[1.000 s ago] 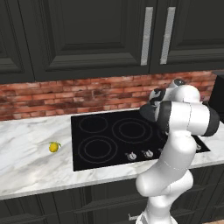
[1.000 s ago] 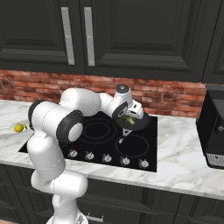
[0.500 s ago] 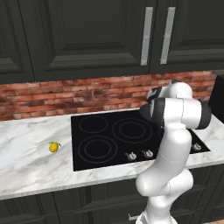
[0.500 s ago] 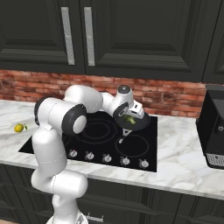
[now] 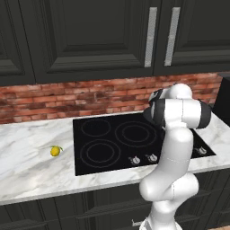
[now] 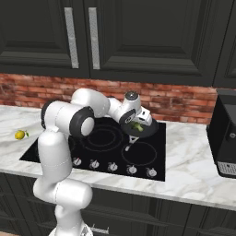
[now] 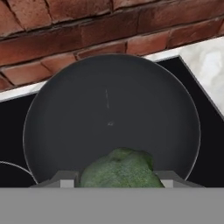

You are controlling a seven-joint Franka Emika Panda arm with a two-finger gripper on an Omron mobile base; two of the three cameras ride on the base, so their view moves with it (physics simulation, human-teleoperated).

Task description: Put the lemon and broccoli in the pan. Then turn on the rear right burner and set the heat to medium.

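On the left, the small bright yellow lemon lies on the white marble counter, well apart from the black glass cooktop; it has not moved since the earlier frames. On the right base view it sits at the far left, just off the cooktop's left edge.

Moving right, the white arm reaches across the cooktop to its rear right corner. Compared with a second ago, its elbow has swung further toward the brick wall, while the hand stays over the same spot.

There the round shallow dark grey pan rests on the rear right burner, its short handle pointing toward the front. The gripper hangs just above the pan, clasped on the dark green bumpy broccoli floret, which sits between the two fingertips over the pan's near side. The grip is unchanged from before.
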